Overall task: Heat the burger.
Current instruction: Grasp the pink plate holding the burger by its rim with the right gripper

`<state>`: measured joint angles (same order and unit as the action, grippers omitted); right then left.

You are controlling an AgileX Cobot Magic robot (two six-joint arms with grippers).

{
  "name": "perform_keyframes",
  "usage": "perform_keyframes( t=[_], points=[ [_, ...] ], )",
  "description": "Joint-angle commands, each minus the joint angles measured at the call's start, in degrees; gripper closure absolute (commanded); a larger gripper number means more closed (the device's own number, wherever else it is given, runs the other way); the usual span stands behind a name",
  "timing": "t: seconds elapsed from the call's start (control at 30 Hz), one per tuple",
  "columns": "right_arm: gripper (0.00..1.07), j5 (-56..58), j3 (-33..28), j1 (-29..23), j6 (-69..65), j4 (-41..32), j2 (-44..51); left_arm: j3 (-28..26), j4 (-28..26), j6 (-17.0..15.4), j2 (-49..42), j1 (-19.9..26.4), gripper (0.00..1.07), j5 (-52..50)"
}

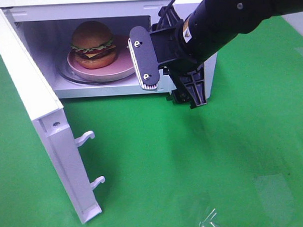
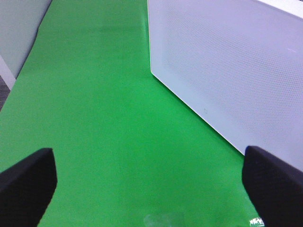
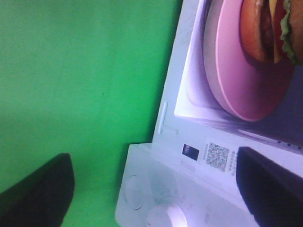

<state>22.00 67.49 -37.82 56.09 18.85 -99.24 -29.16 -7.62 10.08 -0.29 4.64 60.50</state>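
Note:
The burger (image 1: 92, 44), with a golden bun, lettuce and cheese, sits on a pink plate (image 1: 120, 65) inside the open white microwave (image 1: 112, 9). My right gripper (image 1: 167, 75) hovers just in front of the microwave's right side, outside the cavity. It is open and empty, with its ribbed finger (image 1: 144, 58) near the plate's edge. The right wrist view shows the burger (image 3: 265, 28) and plate (image 3: 236, 71) beyond the open right gripper (image 3: 151, 189). My left gripper (image 2: 151, 189) is open and empty over the green table, facing the door's outer face (image 2: 227, 61). It is outside the exterior view.
The microwave door (image 1: 35, 108) stands swung wide to the left, with two latch hooks (image 1: 86, 138) on its edge. The control panel with a knob (image 3: 165, 215) and a QR sticker (image 3: 218, 156) lies under my right gripper. Green cloth (image 1: 194, 167) covers the table.

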Motion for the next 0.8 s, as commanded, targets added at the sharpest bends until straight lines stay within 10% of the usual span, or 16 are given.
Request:
perform_keyframes(
  t=[0.03, 0.8],
  points=[
    [0.2, -1.0, 2.2, -0.5, -0.6, 0.3, -1.8, 0.2, -0.1, -0.3, -1.1, 0.2, 0.07, -0.7],
    [0.21, -2.5, 12.8, -1.4, -2.6, 0.5, -12.6, 0.2, -0.1, -0.3, -1.1, 0.2, 0.07, -0.7]
  ],
)
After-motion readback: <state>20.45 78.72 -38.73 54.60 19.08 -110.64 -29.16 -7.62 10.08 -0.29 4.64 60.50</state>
